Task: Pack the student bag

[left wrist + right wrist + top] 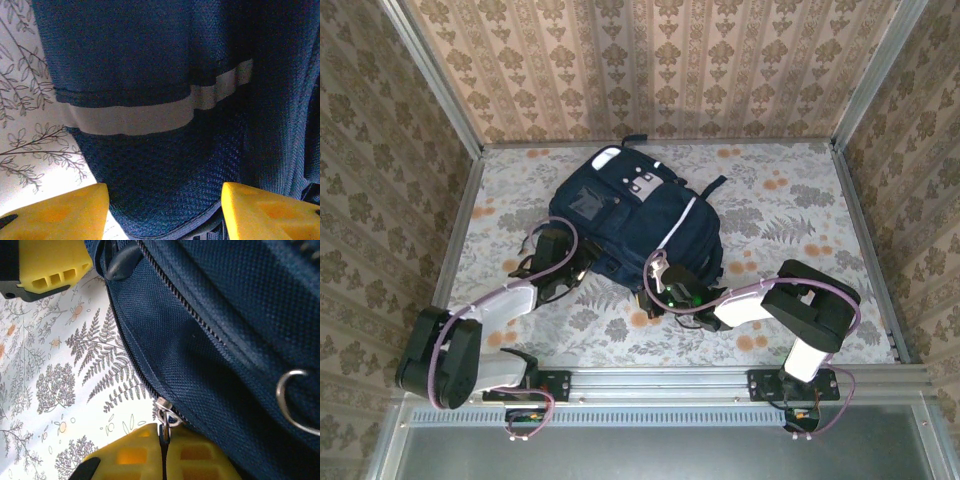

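Bench [800, 220]: the student bag [630, 225] lies front face up at mid-bench, just ahead of both arms.

Left claw [165, 192]: jaws stand wide at the bag's left flank, with navy fabric between them below the reflective stripe [135, 117]. It cannot be told whether they bite.

Right claw [161, 435]: closed tight on the zip pull [165, 412] at the bag's near edge.

Judgement: a zip run is in hand; opening or closing is not settled. Draw along the line of the track, never away from the cloth. Keep the tab deep in the pads, and have your left claw hold the bag so it does not slide.

Orientation: carry handle toward you, base toward the back wall. The long axis runs far to near, its near end leaning slightly right
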Action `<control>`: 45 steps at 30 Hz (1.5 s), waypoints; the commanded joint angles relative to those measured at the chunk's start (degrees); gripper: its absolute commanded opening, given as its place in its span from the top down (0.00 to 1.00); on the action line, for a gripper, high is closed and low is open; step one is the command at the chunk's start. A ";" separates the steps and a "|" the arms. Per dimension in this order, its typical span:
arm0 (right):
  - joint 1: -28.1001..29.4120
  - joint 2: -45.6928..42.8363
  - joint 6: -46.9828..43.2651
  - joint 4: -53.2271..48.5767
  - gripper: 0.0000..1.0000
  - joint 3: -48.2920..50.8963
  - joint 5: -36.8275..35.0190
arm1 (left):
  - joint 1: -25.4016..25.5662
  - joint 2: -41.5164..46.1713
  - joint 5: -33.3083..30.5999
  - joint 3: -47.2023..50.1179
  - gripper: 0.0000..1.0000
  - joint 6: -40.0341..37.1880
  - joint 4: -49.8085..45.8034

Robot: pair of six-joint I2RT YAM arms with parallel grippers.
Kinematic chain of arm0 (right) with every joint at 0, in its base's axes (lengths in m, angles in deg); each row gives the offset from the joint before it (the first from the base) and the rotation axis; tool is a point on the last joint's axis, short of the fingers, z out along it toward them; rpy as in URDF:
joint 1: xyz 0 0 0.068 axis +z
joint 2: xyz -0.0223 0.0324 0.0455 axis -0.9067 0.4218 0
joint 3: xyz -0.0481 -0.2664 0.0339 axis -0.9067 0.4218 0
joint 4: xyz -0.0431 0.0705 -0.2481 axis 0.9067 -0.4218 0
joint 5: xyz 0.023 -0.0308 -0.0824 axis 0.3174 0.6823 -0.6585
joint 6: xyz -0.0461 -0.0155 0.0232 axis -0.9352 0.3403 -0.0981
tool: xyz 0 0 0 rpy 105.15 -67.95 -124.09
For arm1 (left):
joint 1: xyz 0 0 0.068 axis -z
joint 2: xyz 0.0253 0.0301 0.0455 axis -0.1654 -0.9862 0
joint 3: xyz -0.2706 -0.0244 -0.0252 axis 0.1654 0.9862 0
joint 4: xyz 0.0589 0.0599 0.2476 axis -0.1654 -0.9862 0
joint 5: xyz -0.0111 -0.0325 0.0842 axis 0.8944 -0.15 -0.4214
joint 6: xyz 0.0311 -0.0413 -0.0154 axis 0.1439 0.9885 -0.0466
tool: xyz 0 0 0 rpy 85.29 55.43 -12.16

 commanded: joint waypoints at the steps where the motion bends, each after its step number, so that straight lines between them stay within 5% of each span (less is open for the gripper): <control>1: -0.46 -1.17 1.78 5.22 1.00 -0.17 1.21 | 0.86 -1.88 -3.53 -1.67 0.42 -0.80 3.10; 5: -0.41 -0.68 1.79 5.25 1.00 -0.19 1.49 | 1.14 -4.61 -4.61 -2.06 0.57 -0.19 4.35; 10: -0.45 -0.85 -0.50 1.40 1.00 -0.11 -0.18 | 1.60 -5.93 -6.44 -2.72 0.88 -0.67 4.55; 14: -0.47 -1.42 -2.61 -3.59 1.00 -0.54 -2.48 | 1.84 -6.38 -7.16 -3.21 0.99 -1.12 4.16; 29: -0.19 -5.30 -7.41 -21.38 1.00 -0.72 -10.81 | 1.12 -6.45 -9.49 -4.47 1.00 -2.30 0.59; 34: -0.22 -5.96 -7.83 -19.35 0.85 0.50 -9.66 | 1.21 -7.40 -8.62 -4.97 1.00 -2.11 0.87; 40: -0.47 -4.80 -6.86 -17.25 0.78 -0.40 -9.98 | 1.55 -7.60 -8.26 -4.93 1.00 -1.87 1.17; 45: -1.03 -3.97 -6.19 -15.28 0.90 -0.06 -9.70 | 1.57 -7.18 -8.31 -4.66 1.00 -1.95 1.08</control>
